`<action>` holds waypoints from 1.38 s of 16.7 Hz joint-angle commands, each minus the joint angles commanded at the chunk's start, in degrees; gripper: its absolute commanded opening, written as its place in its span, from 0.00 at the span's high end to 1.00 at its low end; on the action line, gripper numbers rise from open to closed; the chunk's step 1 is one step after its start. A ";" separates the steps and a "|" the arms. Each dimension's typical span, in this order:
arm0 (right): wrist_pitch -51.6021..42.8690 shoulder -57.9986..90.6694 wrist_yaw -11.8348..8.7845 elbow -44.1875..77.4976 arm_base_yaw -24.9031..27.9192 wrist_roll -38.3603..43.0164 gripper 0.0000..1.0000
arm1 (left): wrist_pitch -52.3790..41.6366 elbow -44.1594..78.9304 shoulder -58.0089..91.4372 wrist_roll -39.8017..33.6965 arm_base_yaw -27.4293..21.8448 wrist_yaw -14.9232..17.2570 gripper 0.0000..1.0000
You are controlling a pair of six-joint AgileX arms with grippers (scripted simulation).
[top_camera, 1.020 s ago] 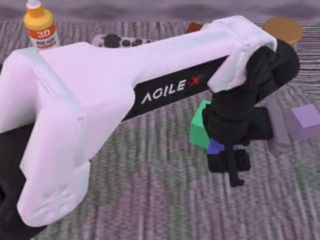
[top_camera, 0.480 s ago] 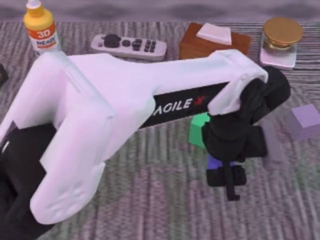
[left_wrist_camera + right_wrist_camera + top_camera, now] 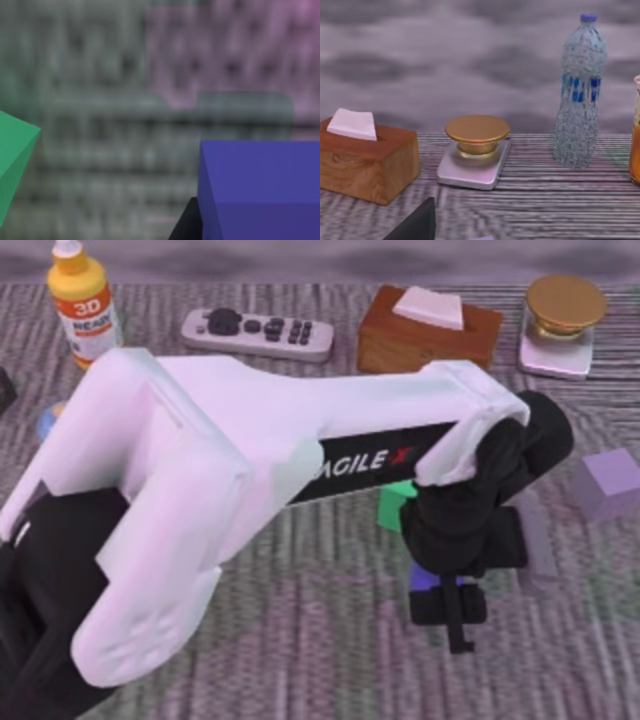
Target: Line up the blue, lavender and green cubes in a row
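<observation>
Top view: my left arm reaches from the lower left of the table across to right of centre, its white link marked AgileX. The left gripper [image 3: 448, 592] hangs low over the grey striped table [image 3: 300, 660], and a sliver of the blue cube [image 3: 432, 581] shows under its black body; whether the fingers clamp the cube or stand apart from it I cannot tell here. The green cube [image 3: 397, 505] peeks out from under the arm, just up and left of the blue one, mostly hidden. The lavender cube [image 3: 608, 480] sits alone near the right edge, well apart from the other two. Along the far edge stand an orange bottle [image 3: 82, 300], a remote control [image 3: 257, 332], a wooden tissue box [image 3: 428, 328] and a gold dome on a small square base [image 3: 560, 322].

Left wrist view: the blue cube [image 3: 260, 187] fills the near corner, very close to the camera, with a dark bit of the gripper beside it. The green cube [image 3: 14, 160] shows one corner at the other side, with bare table between the two. The fingers themselves are not clearly seen.

Right wrist view: the right arm's camera looks level across the table at the tissue box [image 3: 365, 157], the gold dome on its base [image 3: 476, 150] and a clear water bottle [image 3: 580, 95]. No cube is clearly seen, and one of this gripper's black fingers shows at the bottom edge, left of centre.
</observation>
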 joint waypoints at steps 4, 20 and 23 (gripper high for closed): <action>0.00 0.00 0.00 0.00 0.00 0.00 0.00 | 0.00 0.00 0.00 0.00 0.00 0.00 0.55; 0.00 0.00 0.00 0.00 0.00 0.00 0.00 | -0.01 0.01 -0.03 0.00 0.11 0.00 0.00; 0.00 0.00 0.00 0.00 0.00 0.00 0.00 | -2.38 2.32 -0.48 0.08 0.21 -0.01 0.00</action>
